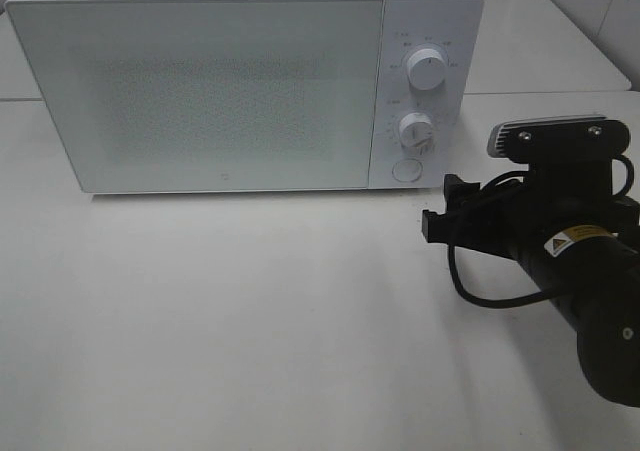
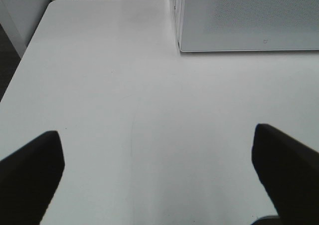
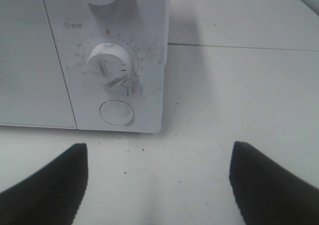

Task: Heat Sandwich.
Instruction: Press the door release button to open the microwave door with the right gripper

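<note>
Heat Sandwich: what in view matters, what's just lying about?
Job: microwave, door shut; its lower dial; round button; right gripper, open, facing those controls. No sandwich in view.
Not job: table; left gripper, open above it.

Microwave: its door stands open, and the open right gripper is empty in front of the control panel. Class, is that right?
No. The microwave door is shut, flush with the front, as the exterior high view shows. The rest holds: the open right gripper is empty in front of the control panel.
</note>
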Action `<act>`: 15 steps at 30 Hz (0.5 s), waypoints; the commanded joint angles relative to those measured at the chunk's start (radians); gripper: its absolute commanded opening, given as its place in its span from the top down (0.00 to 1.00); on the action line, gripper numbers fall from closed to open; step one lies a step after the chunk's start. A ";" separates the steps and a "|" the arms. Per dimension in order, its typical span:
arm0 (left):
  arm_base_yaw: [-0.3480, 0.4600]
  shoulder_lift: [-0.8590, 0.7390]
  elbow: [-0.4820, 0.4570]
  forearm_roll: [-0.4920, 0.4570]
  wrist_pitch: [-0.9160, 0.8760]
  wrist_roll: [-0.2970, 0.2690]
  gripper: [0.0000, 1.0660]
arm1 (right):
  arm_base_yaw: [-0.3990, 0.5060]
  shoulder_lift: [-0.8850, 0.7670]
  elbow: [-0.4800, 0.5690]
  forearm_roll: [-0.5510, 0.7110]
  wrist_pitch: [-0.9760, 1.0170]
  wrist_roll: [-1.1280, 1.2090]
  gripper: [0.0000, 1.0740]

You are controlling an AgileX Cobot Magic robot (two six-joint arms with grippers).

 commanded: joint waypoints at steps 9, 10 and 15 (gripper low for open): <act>0.001 -0.023 0.002 0.002 0.000 0.002 0.08 | 0.029 0.048 -0.059 0.009 0.011 -0.006 0.30; 0.001 -0.023 0.002 0.002 0.000 0.002 0.08 | 0.029 0.048 -0.059 0.009 0.012 -0.006 0.30; 0.001 -0.023 0.002 0.002 0.000 0.002 0.08 | 0.029 0.048 -0.059 0.009 0.016 0.003 0.30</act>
